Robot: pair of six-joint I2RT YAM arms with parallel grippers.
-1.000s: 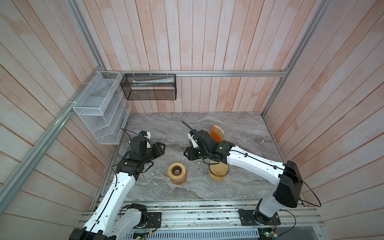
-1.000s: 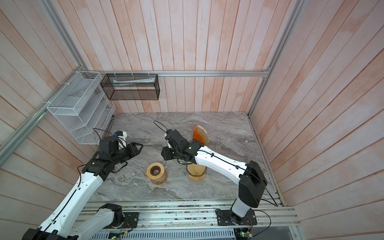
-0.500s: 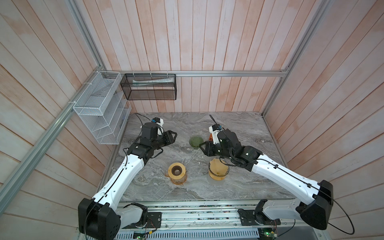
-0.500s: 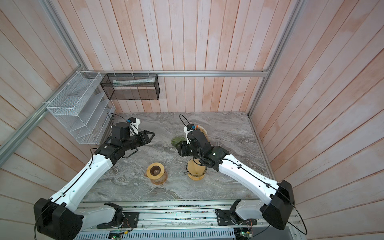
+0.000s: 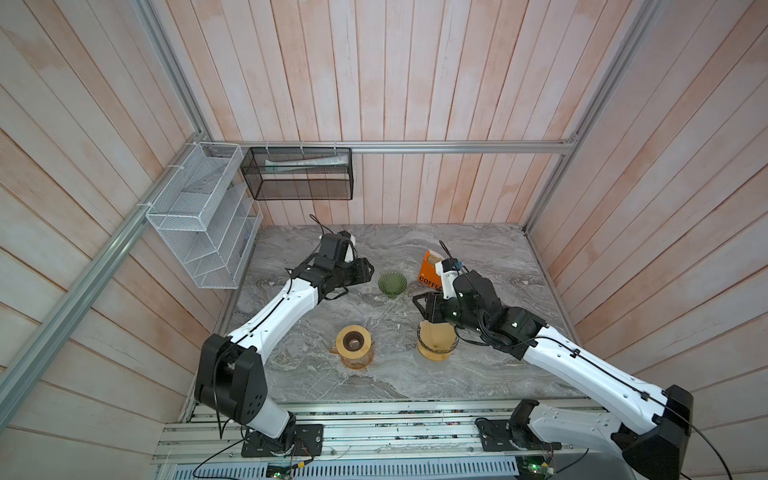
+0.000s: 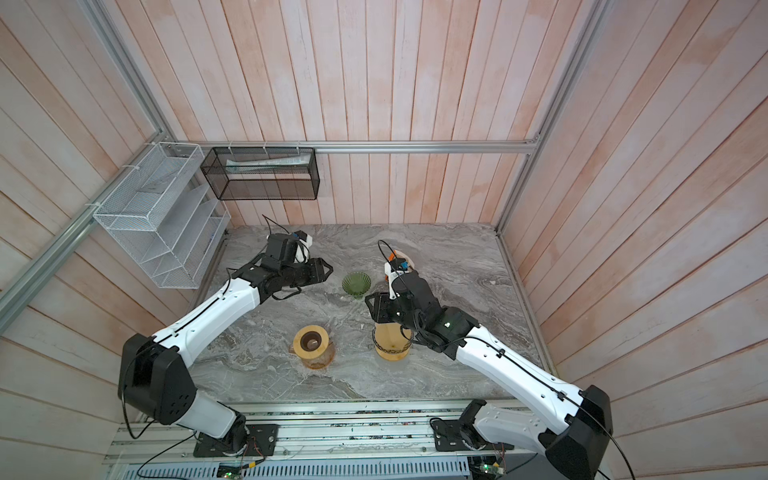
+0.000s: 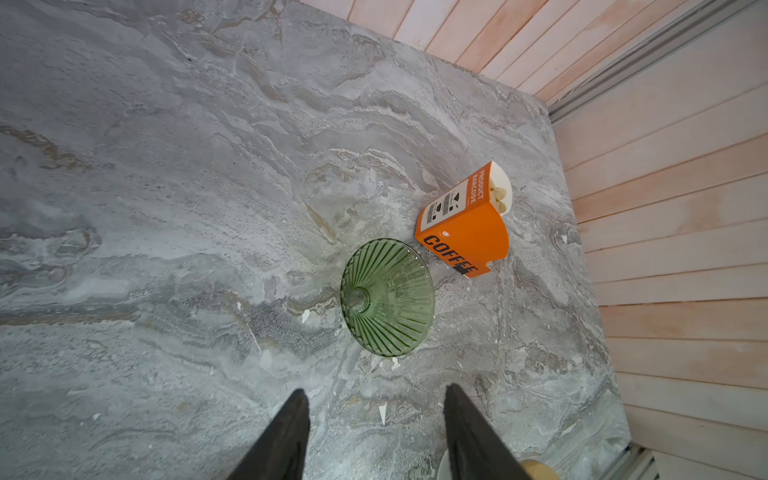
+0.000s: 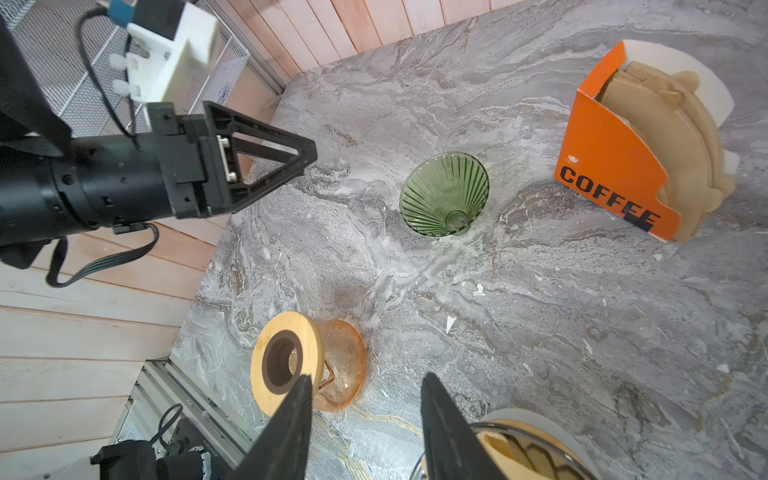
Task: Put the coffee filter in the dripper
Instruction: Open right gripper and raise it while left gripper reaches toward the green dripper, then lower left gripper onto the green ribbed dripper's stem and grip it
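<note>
Brown paper filters (image 8: 665,145) in the orange box (image 8: 611,166) on the table (image 8: 540,332), green dripper (image 8: 444,195) just beside it, left gripper (image 7: 376,390) near the dripper, right gripper (image 8: 368,375) over a yellow jug (image 5: 434,345), both jaws partly open, holding nothing, wooden-lid pot (image 8: 303,328) nearby

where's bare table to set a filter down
Bare marble tabletop lies between the orange cardboard coffee-filter box and the right wall; also the front strip before the wooden-collared glass carafe. Crowded around the green ribbed glass dripper, between left tool and right tool.
</note>
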